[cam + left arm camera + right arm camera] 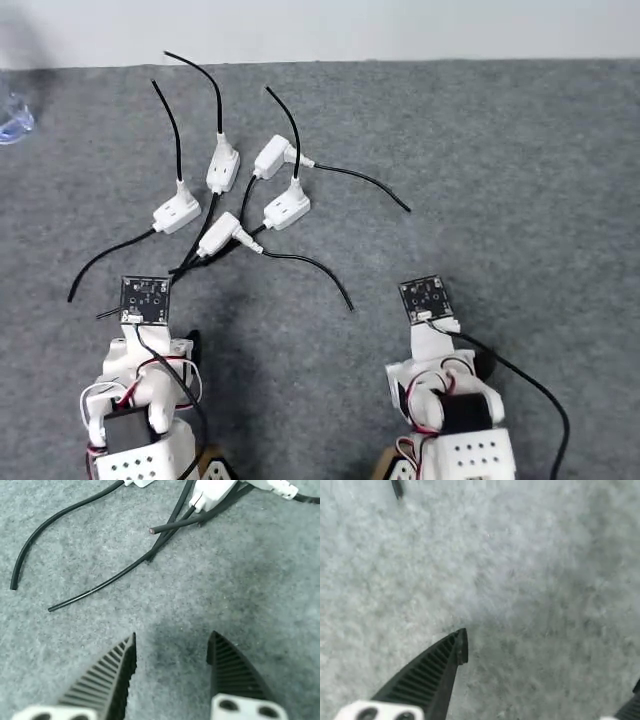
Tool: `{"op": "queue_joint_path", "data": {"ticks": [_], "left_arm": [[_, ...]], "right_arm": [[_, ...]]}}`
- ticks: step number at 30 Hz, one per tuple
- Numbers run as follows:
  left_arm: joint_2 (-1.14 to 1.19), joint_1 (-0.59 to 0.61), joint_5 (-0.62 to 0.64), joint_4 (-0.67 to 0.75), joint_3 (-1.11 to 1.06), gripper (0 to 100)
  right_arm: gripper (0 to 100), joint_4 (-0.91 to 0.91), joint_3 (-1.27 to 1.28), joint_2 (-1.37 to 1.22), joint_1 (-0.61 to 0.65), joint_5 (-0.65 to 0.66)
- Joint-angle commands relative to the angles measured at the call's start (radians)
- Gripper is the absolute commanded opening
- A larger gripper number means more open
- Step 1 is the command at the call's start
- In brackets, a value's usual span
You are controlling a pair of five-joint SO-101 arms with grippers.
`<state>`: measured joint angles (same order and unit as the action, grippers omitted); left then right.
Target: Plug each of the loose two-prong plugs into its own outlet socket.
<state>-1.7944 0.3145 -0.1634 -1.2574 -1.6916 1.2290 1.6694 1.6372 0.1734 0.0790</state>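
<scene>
Several white plug and socket pieces with black cords lie in a cluster on the grey carpet: one at the left (177, 211), one behind it (223, 165), two toward the right (272, 155) (286, 208), and the nearest (220, 235). My left arm (140, 390) sits just in front of the cluster. My left gripper (172, 639) is open above bare carpet, with the nearest white piece (212, 492) and crossed cords (165, 535) beyond it. To the right stands my right arm (440, 400). Its gripper (550, 660) is open wide over bare carpet, and a cord end (396, 487) lies farther off.
A clear object (12, 118) lies at the far left edge. The carpet ends at a pale strip (320, 30) along the back. Loose cords (360, 180) trail right of the cluster and one (105, 258) trails left. Open carpet spans the right half.
</scene>
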Motion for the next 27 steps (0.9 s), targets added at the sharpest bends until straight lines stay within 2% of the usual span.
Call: {"op": "queue_joint_path", "data": {"ticks": [1, 4, 27], "left_arm": [[-0.012, -0.003, -0.009, 0.002, 0.008, 21], [-0.012, -0.003, -0.009, 0.002, 0.008, 21], [-0.012, -0.002, -0.011, 0.002, 0.008, 21]], "right_arm": [[49.5, 0.035, 0.015, 0.15, 0.004, -0.009], [49.5, 0.09, 0.015, 0.183, 0.004, -0.011], [49.5, 0.076, 0.015, 0.171, 0.004, -0.009]]}}
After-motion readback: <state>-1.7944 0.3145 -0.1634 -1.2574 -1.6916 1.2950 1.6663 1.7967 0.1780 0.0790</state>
